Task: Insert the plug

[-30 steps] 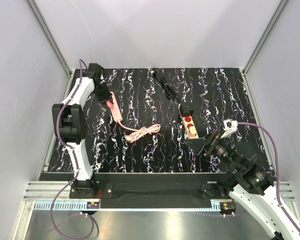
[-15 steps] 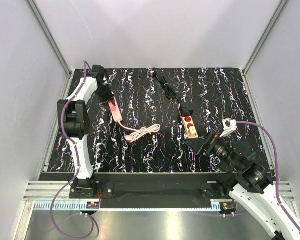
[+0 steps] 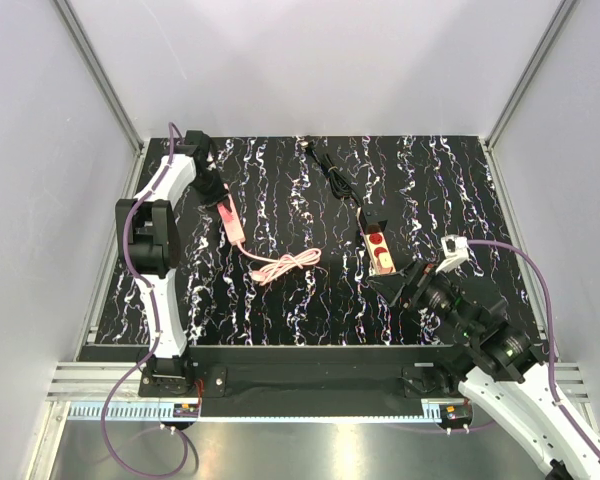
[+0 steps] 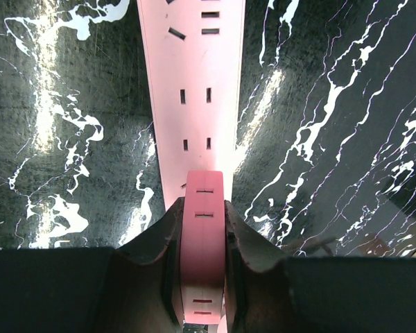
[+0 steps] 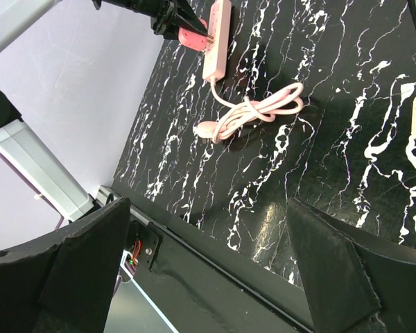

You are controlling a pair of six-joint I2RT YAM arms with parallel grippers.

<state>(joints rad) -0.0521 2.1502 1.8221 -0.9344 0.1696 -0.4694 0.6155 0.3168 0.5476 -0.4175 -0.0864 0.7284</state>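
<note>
Left gripper [image 4: 202, 208]: jaws closed tight on a separate pink plug at the far-left end of the pink power strip [image 4: 191, 104], 1 finger on each long side. The clamped plug looks a darker pink and has slots. The strip lies flat on the black marbled table [image 3: 430, 180] and runs away from the fingers in the left wrist view.

Pink cord [image 3: 288, 263]: it leaves the strip at the end opposite the clamped plug and bunches into a loose knot just past that end. The cord's own plug [image 5: 206, 130] sits at the tail of the knot, flat on the table. It is off the strip, near its cord end, and nothing grips it. The prongs are too small to read.

Right gripper [image 3: 405, 285]: jaws spread wide with nothing between them. It is well apart from the pink strip, to its right and on the arm-base side. In the right wrist view both fingers frame the strip, the knot and the plug from a distance.

The 2nd strip is a white power strip [image 3: 378, 245] with red marks, well to the right of the pink strip. Its black cable [image 3: 330, 170] runs toward the far edge.
</note>
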